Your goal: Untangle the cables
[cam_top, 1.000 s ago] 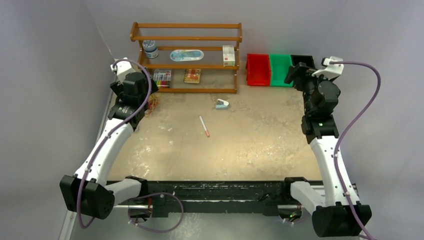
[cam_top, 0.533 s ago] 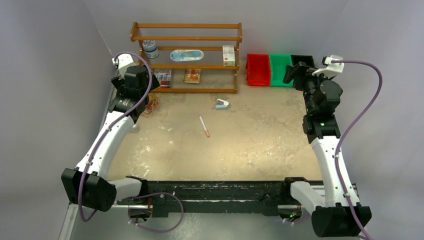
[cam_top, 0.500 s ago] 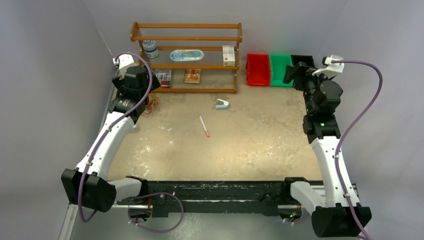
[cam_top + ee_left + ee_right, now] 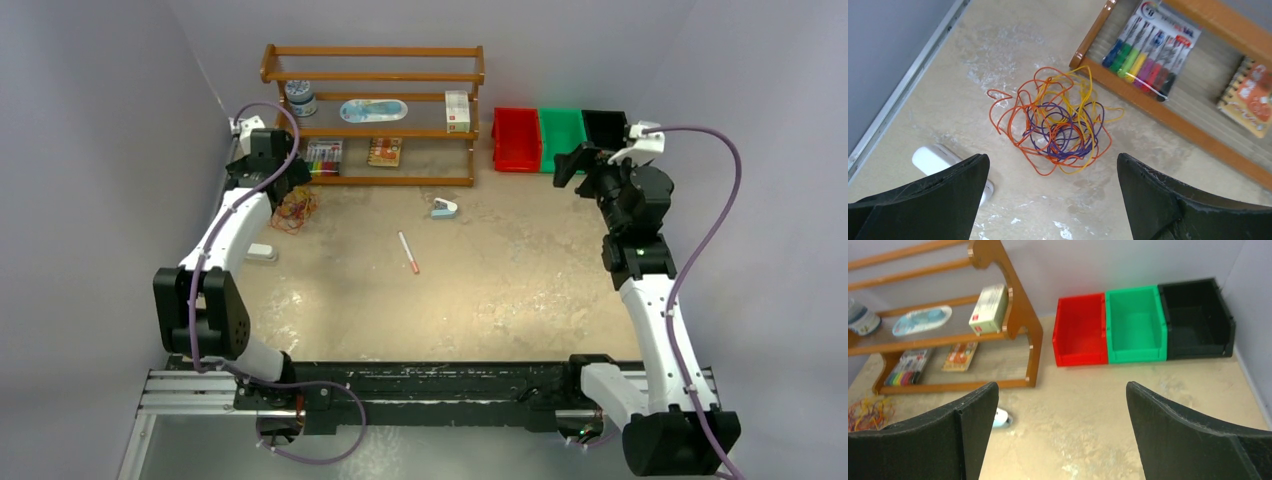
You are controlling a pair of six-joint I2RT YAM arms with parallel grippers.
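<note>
The cables [image 4: 1058, 127] are a fist-sized tangle of orange, yellow and purple wire loops. They lie on the table by the shelf's left foot, and also show in the top view [image 4: 293, 210] and at the far left of the right wrist view [image 4: 868, 410]. My left gripper [image 4: 1052, 161] is open and empty. It hovers well above the near edge of the tangle without touching it, and shows in the top view [image 4: 280, 178]. My right gripper [image 4: 1062, 390] is open and empty, held high at the far right [image 4: 572, 160], far from the cables.
A wooden shelf [image 4: 372, 115] holds a marker pack [image 4: 1148, 47] and stands right behind the tangle. A white object [image 4: 935, 160] lies near the left fingertip. A pen [image 4: 408, 252] and a small blue-white item [image 4: 444, 208] lie mid-table. Red [image 4: 516, 140], green [image 4: 560, 138] and black [image 4: 603, 122] bins stand at the back right.
The left arm has lowered its gripper, which is still well above the tangle. The right gripper has shifted a little left and lower.
</note>
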